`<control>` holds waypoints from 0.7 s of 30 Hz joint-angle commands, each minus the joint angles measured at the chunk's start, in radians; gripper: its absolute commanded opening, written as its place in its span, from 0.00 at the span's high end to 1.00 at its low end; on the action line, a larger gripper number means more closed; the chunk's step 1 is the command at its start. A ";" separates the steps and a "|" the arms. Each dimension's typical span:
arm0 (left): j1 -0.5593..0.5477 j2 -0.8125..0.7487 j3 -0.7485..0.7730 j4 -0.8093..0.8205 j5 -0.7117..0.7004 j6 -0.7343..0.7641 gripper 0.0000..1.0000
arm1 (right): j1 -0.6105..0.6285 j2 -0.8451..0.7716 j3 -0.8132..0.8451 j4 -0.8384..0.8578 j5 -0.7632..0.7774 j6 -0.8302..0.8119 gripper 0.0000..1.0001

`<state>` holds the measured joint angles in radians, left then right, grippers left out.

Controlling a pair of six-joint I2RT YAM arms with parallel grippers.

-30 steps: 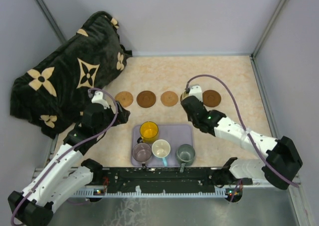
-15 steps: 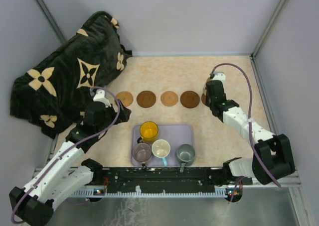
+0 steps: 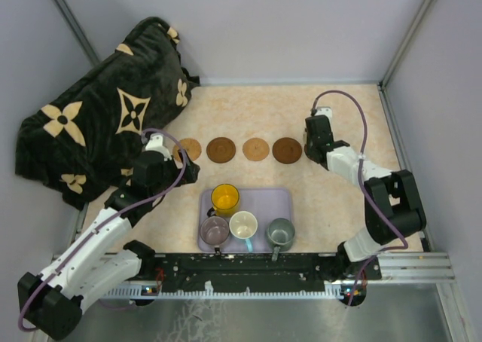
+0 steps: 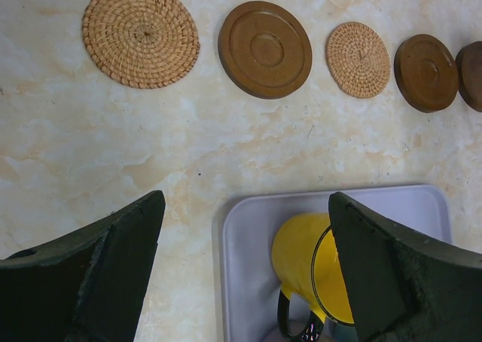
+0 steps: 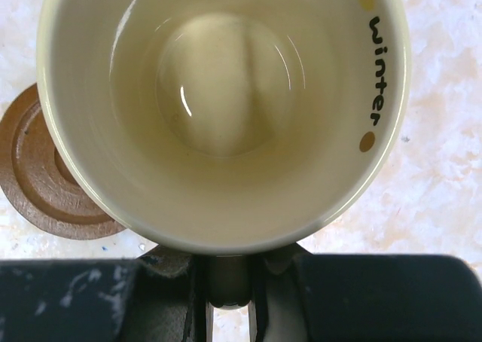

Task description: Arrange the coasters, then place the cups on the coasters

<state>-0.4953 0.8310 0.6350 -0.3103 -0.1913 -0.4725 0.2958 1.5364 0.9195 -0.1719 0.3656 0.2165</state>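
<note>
Between the fingers of the right pincer we see the handle of the cream cup, pinched tight. That cup stands upright, its mouth open to the wrist camera and its handle turned back toward the pincer. The word "winter" is lettered inside its rim. Beneath the cup, showing past 1 side of it, lies a dark wooden coaster; we cannot tell whether the 2 touch.

Ahead of the left pincer we count 5 coasters in 1 straight row running crosswise: 2 woven and 3 of dark wood. This pincer is spread wide and holds nothing.

We count 5 cups: 1 in the right pincer and 4 in the lavender tray, whose corner shows between the left pincer's fingers. The 4 are the yellow cup, mauve cup, white cup and grey-green cup. All 4 stand upright, and the white cup's blue handle points toward the arm bases.
</note>
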 commanded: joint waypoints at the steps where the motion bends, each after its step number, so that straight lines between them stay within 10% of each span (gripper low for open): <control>1: -0.002 -0.003 -0.008 0.051 0.001 0.008 0.05 | -0.015 -0.008 0.070 0.126 0.043 -0.029 1.00; 21: -0.002 -0.003 -0.017 0.054 -0.002 -0.003 0.05 | -0.076 -0.029 -0.048 0.229 -0.013 -0.039 1.00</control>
<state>-0.4950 0.8310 0.6258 -0.2882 -0.1913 -0.4740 0.2306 1.5414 0.8692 -0.0750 0.3511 0.1890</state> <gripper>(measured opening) 0.956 0.166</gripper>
